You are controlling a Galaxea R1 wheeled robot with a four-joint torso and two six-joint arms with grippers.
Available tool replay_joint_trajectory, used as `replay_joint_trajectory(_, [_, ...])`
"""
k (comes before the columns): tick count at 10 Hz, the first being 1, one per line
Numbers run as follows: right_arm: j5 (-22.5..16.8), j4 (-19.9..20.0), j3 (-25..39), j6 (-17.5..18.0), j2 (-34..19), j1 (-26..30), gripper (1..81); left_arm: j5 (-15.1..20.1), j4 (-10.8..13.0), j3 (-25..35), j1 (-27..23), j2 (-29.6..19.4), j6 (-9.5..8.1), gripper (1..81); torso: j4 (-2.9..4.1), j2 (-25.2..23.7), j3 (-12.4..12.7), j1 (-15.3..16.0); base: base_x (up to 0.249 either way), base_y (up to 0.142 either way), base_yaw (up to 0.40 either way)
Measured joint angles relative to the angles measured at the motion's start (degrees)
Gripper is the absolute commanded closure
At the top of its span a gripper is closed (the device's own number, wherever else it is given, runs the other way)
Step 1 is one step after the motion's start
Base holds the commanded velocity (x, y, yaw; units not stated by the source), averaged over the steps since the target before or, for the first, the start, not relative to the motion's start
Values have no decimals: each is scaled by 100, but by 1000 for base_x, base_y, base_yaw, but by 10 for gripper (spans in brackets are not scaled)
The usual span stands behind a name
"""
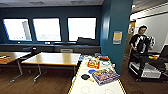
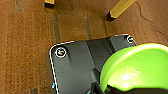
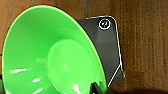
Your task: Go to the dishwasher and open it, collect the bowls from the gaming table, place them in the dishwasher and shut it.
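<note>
While the wooden tables (image 1: 53,58) sit left of the gaming table (image 1: 82,87), its long axis runs straight away from the robot, with game boxes (image 1: 105,75) on the white top and a person (image 1: 140,41) off to its right. Left gripper (image 2: 98,88) has its jaws clamped on the yellow-green bowl (image 2: 140,67), over carpet (image 2: 25,50) near the table's yellow legs (image 2: 120,8). Right gripper (image 3: 97,89) jaws grip the bright green bowl (image 3: 50,55), mouth tipped toward the wrist camera.

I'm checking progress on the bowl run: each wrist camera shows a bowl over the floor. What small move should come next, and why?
Probably drive off toward the dishwasher. A yellow-green bowl shows at the left wrist and a bright green bowl at the right, both above brown floor, while the gaming table ahead shows no bowls.
</note>
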Motion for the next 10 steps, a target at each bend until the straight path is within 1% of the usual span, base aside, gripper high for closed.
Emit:
replay_joint_trajectory(3, [2, 0, -56, -2, 30, 2, 811, -2, 5, -488, 2, 204, 27, 811, 0, 0, 0, 2, -103, 0, 0])
replay_joint_trajectory(4, [0, 0, -59, -2, 30, -2, 811, -6, 5, -573, 17, 245, 82, 811, 0, 0, 2, 0, -102, 0, 0])
replay_joint_trajectory(5, [5, 0, -72, -2, 33, 0, 811, -9, 5, -606, 22, 267, 118, 811, 0, 0, 2, 0, -104, 0, 0])
replay_joint_trajectory(10, [16, -12, -137, -49, 66, -16, 811, -13, 5, -653, 33, 361, 156, 811, 0, 0, 2, 2, -119, 0, 0])
